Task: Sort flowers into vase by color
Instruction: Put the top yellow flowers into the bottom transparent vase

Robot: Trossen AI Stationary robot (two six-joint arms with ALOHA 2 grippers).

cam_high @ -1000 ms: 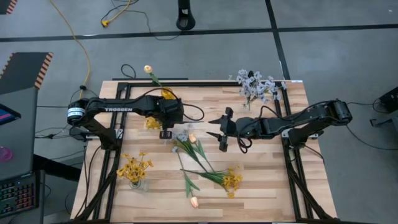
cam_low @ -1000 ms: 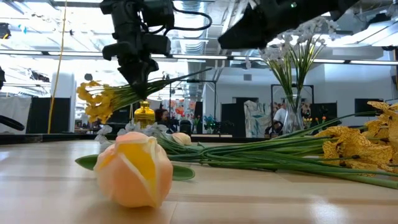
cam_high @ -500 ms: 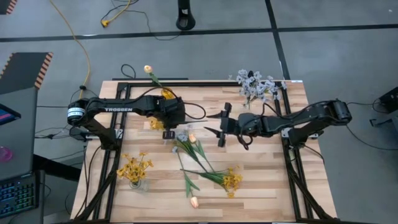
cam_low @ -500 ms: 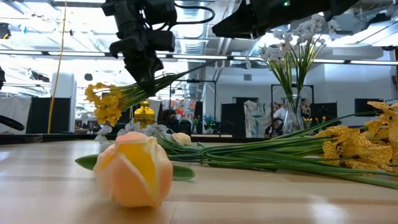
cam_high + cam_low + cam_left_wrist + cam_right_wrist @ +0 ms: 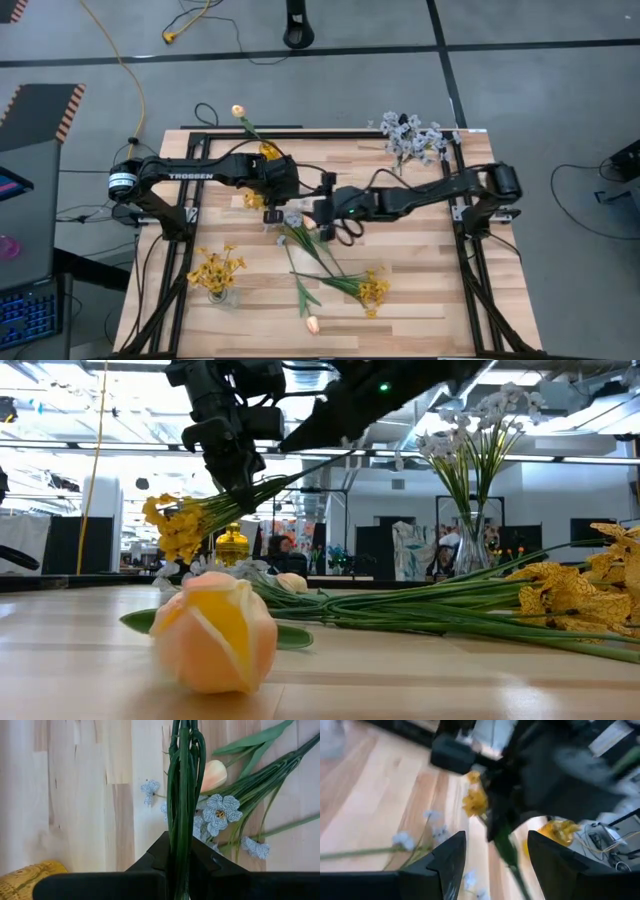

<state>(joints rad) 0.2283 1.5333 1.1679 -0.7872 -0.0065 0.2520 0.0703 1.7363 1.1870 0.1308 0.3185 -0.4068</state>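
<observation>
Moved since the earlier frame: the right claw (image 5: 335,215) has been carried leftward over the middle of the pale wooden plank surface (image 5: 440,270), close beside the left claw (image 5: 270,200); its fingers are spread apart, nothing gripped. The left claw is clamped on the green plastic stems of a yellow-blossom sprig (image 5: 180,525), held above the surface, long axis slanted, blossoms lowest. Loose sprigs (image 5: 330,270) are strewn mid-surface; a peach-cream tulip-like bud (image 5: 213,632) lies at the near edge.

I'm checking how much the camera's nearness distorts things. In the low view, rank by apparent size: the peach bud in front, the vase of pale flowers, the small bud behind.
1. Vase of pale flowers.
2. Peach bud, though it lies nearest the camera.
3. Small bud.
</observation>
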